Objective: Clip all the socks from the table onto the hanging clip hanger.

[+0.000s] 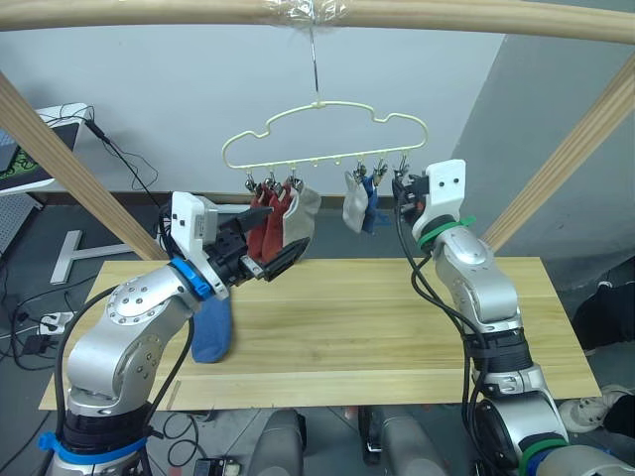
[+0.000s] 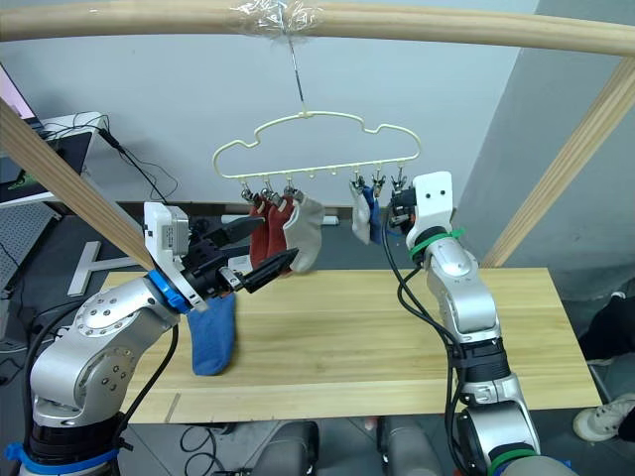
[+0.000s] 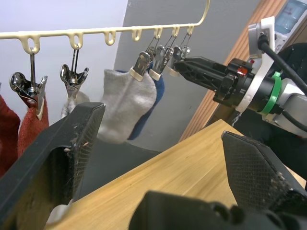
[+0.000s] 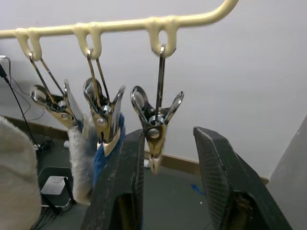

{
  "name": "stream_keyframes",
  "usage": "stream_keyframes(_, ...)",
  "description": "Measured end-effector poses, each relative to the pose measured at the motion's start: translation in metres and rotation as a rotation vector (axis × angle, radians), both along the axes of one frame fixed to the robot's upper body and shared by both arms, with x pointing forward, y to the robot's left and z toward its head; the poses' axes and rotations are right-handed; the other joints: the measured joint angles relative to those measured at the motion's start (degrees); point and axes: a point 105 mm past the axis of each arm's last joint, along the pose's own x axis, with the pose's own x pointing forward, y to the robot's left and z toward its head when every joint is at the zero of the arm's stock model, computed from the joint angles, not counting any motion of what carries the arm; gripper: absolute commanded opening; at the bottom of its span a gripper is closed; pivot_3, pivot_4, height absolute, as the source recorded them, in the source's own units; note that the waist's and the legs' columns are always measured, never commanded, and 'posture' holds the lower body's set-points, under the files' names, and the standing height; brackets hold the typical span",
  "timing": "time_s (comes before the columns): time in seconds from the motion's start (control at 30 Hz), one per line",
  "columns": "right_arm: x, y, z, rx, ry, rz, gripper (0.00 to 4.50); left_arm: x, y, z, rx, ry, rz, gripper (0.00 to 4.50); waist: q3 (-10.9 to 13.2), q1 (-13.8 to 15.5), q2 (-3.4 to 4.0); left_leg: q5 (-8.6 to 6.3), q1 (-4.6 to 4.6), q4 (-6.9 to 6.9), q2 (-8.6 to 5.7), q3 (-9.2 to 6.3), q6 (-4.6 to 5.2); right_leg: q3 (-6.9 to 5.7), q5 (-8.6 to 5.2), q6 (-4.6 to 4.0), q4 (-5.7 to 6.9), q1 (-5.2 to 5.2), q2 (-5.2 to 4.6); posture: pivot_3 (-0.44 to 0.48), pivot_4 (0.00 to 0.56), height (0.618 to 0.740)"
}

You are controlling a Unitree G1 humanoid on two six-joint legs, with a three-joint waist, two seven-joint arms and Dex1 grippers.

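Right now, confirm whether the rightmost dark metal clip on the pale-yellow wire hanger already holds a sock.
No, the rightmost clip hangs bare between the open fingers of the right gripper.

**A plain room behind a wooden frame**

A pale grey-white wall (image 1: 198, 99) fills the back, meeting a darker grey wall panel (image 1: 556, 129) on the right. A thick round wooden pole (image 1: 149, 12) spans the top, braced by slanted wooden beams (image 1: 60, 149) at both sides. Black cables (image 1: 124, 159) trail down to a dark grey floor (image 1: 40, 258), where a white stand base (image 1: 74, 253) rests.
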Motion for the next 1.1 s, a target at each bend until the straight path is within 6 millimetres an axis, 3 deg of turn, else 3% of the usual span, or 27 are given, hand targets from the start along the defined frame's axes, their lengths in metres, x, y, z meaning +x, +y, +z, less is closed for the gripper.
stream_keyframes(0.27,0.003,0.009,0.012,0.007,-0.041,0.012,1.60,0.001,0.000,0.003,-0.002,-0.010,0.004,4.50,0.00,0.06,0.00,0.00,0.00,0.00,0.00,-0.01,0.00,-0.01,0.00,-0.01,0.01,0.00,0.00,0.098,0.237,0.740)
stream_keyframes(0.53,0.007,0.016,0.015,0.007,-0.041,0.024,1.60,0.003,-0.008,0.021,-0.015,-0.056,-0.023,4.50,0.00,0.32,0.00,0.00,0.00,0.01,0.00,-0.01,0.00,-0.02,0.14,-0.24,0.02,0.00,-0.01,0.101,0.235,0.740)
stream_keyframes(1.1,0.010,0.021,0.016,0.016,-0.055,0.043,1.60,0.004,-0.012,0.031,-0.022,-0.080,-0.031,4.50,0.00,0.40,0.00,0.00,0.01,0.01,0.00,-0.02,0.00,-0.04,0.15,-0.26,0.05,0.00,-0.01,0.101,0.233,0.740)
